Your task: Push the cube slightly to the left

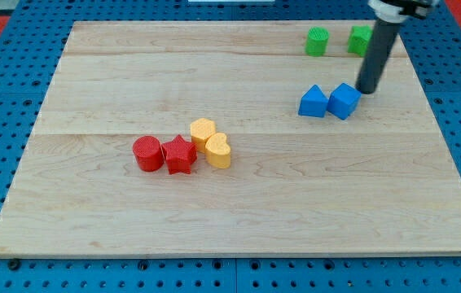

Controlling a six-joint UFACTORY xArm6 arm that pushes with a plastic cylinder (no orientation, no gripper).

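A blue cube [344, 100] lies on the wooden board [239, 195] at the view's upper right. A blue triangular block [313, 102] sits touching its left side. My tip [367, 90] is just right of the cube and slightly above it in the view, at or very near its right edge. The dark rod rises from there to the view's top.
Two green blocks stand near the board's top edge: a round one [318, 41] and one [359, 39] partly hidden behind the rod. Left of centre lie a red cylinder [147, 153], a red star [179, 155], a yellow hexagon [203, 132] and a yellow heart [218, 150].
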